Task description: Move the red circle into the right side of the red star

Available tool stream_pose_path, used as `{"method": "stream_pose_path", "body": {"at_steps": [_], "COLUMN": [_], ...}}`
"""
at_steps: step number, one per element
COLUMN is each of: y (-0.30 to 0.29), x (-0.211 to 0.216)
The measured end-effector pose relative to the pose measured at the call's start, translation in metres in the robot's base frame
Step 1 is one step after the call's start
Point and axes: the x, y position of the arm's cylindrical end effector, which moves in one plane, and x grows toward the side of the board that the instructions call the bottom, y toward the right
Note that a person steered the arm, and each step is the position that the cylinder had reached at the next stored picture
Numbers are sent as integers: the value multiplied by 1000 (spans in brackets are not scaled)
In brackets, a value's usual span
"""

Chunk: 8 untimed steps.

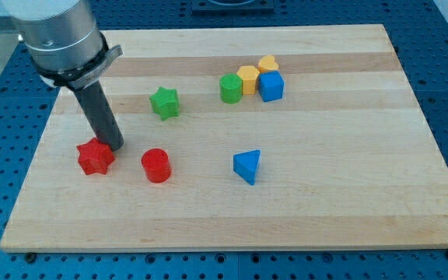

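Observation:
The red circle (155, 165), a short cylinder, stands on the wooden board (333, 202) at the lower left of the view. The red star (95, 157) lies to its left, a small gap apart. My tip (113, 145) rests on the board just at the star's upper right edge, up and to the left of the red circle. The dark rod rises from there toward the view's top left.
A green star (164, 102) lies above the red circle. A blue triangle (247, 166) lies to the right. A cluster of a green cylinder (230, 88), an orange hexagon (248, 78), a yellow heart (267, 64) and a blue cube (271, 85) sits near the top.

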Motion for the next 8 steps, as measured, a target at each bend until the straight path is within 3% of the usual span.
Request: {"method": "stream_pose_path", "body": {"at_steps": [2, 4, 5, 6, 8], "y": [14, 112, 124, 125, 89], "x": [12, -8, 15, 39, 44]}}
